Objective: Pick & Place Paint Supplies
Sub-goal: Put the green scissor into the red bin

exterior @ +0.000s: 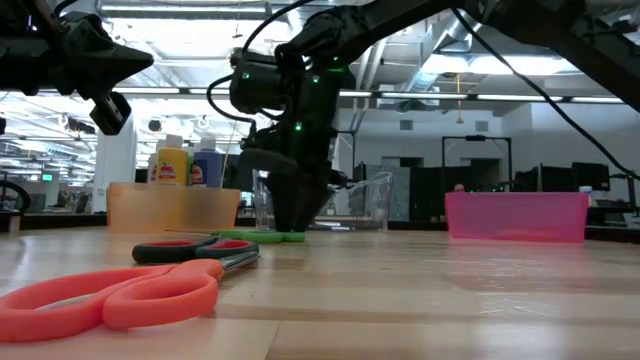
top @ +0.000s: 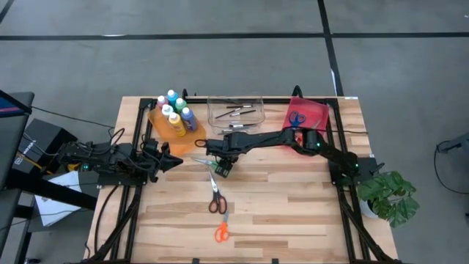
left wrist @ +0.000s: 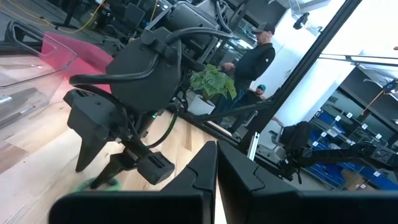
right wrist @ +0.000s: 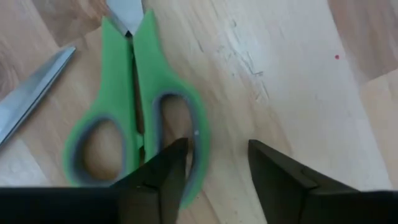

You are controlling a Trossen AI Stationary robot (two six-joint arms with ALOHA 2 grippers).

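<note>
The right gripper [right wrist: 214, 168] hangs low over the wooden table [top: 293, 205], fingers spread apart and holding nothing. The green-handled scissors [right wrist: 134, 118] lie flat directly beneath it, one finger over a handle loop. Red-handled scissors [top: 215, 196] lie just beyond. The left gripper [top: 173, 163] waits nearby, fingers closed and empty.

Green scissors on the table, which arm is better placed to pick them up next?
Right. The right gripper hangs open just over the green scissors, while the left gripper waits by the orange bin.
</note>
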